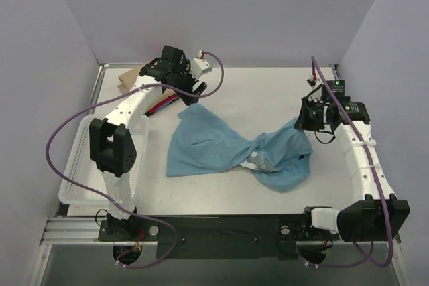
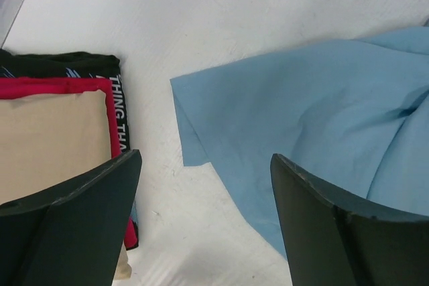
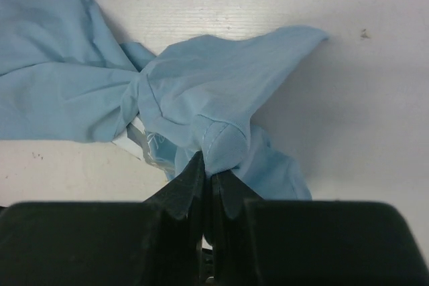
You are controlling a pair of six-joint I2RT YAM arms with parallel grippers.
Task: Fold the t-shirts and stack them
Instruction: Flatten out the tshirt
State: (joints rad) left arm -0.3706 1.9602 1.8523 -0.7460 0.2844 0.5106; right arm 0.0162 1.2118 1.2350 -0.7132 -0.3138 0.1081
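The light blue t-shirt lies twisted and bunched across the middle of the table. My right gripper is shut on a fold of its right end and holds that end lifted a little. My left gripper is open and empty, hovering above the shirt's far left corner. A folded stack sits left of it: the tan t-shirt on top of the red-and-black one. In the top view the stack is mostly hidden under the left arm.
A white mesh basket stands at the table's left edge by the left arm's base. The tan t-shirt lies at the far left corner. Grey walls close in the back and both sides.
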